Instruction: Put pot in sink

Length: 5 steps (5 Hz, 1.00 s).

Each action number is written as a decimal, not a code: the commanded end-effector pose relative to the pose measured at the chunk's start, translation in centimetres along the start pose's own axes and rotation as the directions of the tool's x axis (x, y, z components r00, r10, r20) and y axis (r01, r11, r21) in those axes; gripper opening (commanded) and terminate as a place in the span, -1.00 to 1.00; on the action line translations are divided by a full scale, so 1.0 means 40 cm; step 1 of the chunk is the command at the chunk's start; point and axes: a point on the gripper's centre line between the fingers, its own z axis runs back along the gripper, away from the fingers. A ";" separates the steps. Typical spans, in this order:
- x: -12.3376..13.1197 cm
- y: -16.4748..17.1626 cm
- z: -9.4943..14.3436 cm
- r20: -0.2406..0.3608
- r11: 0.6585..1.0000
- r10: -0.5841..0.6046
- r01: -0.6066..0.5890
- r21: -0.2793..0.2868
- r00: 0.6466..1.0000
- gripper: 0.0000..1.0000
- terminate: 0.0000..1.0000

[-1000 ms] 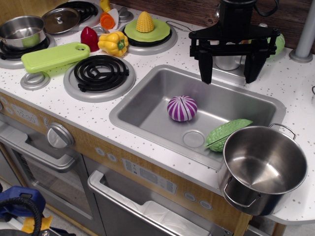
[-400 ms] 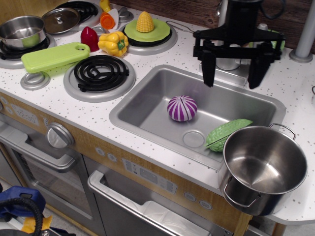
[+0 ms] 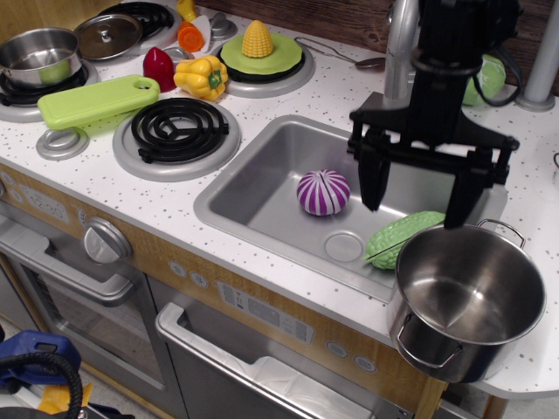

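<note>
One pot, not yet gripped

The end effector (image 3: 412, 194), fingers spread wide and empty, has swung from the far side toward the pot (image 3: 465, 299), which stands on the table at the near right, outside the sink (image 3: 262, 188); a grasp looks imminent.

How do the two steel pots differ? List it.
The pot is large and deep, at the counter's front right corner beside the sink; the small pot is shallower, sitting on a back-left burner. The pot looks empty; the small pot looks empty too. Both are shiny steel.
</note>
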 end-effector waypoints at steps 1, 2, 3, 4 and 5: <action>-0.015 0.008 0.011 0.102 0.996 -0.063 0.069 -0.055 0.993 1.00 -1.00; -0.016 0.009 -0.019 0.153 0.994 -0.078 0.088 -0.064 0.985 1.00 -1.00; -0.015 0.004 -0.059 0.207 0.993 -0.065 0.083 -0.081 0.976 1.00 -1.00; -0.009 0.003 -0.069 0.227 0.994 -0.061 0.080 -0.077 0.972 -1.00 -1.00; -0.005 -0.001 -0.074 0.236 0.993 -0.055 0.079 -0.091 0.970 -1.00 -1.00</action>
